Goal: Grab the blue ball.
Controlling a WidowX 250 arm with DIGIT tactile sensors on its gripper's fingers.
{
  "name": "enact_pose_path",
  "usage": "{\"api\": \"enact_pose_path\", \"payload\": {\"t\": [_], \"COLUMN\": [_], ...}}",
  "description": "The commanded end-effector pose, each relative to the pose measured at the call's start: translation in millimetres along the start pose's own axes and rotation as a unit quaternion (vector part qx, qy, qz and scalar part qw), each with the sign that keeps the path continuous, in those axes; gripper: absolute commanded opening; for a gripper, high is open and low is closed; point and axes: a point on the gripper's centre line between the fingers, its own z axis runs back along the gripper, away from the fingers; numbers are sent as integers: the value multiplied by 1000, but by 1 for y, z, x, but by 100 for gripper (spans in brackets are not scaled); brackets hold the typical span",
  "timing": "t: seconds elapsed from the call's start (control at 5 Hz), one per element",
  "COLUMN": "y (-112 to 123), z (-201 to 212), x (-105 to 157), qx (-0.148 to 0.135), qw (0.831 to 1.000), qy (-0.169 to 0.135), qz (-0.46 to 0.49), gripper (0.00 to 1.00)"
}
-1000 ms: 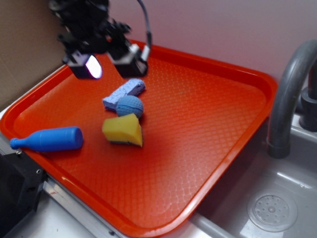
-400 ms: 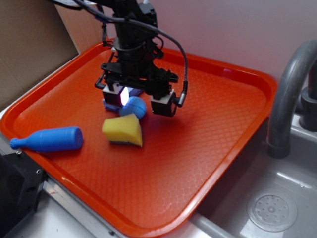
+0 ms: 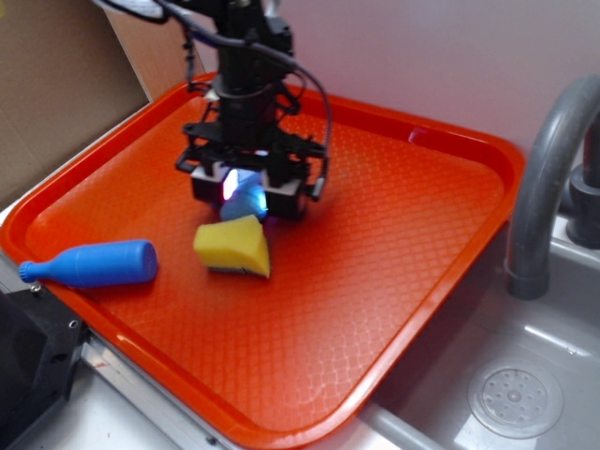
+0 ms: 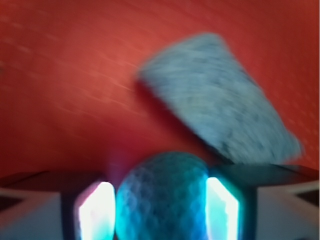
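Gripper (image 3: pixel 246 190) is down over the blue ball (image 3: pixel 248 200) on the orange tray (image 3: pixel 394 272), fingers (image 4: pixel 95 212) snug on both sides of it.

Going left to right on the tray: the blue bottle-shaped toy (image 3: pixel 91 263) lies on its side by the tray's left edge, well apart from everything else. Next is the yellow sponge wedge (image 3: pixel 233 246), just in front of the gripper. Right behind it sits the ball, in the middle-left part of the tray, tucked between the two glowing fingers; in the wrist view the pads look pressed against its dimpled sides (image 4: pixel 162 200), so the gap is narrow, ball-width. The pale lavender sponge (image 4: pixel 220 100) lies just past the ball, toward the tray's back edge. The right half of the tray holds nothing but its textured surface.
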Motion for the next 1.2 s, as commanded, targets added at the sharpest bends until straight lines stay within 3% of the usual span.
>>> {"api": "enact_pose_path", "payload": {"t": [0.0,0.2,0.4,0.6,0.8,1.0], "y": [51,63,61,60,67,67], "z": [54,95,148,186,185,172], "x": [-11,-17,-4,7,12,15], "qx": [-83,-109,-51,2,13,25], "qw": [996,990,980,977,980,981], "qy": [-20,-82,-172,-198,-173,-169], "qz": [15,-22,-86,-83,-101,-94], "gripper": [0,0,0,0,0,0]}}
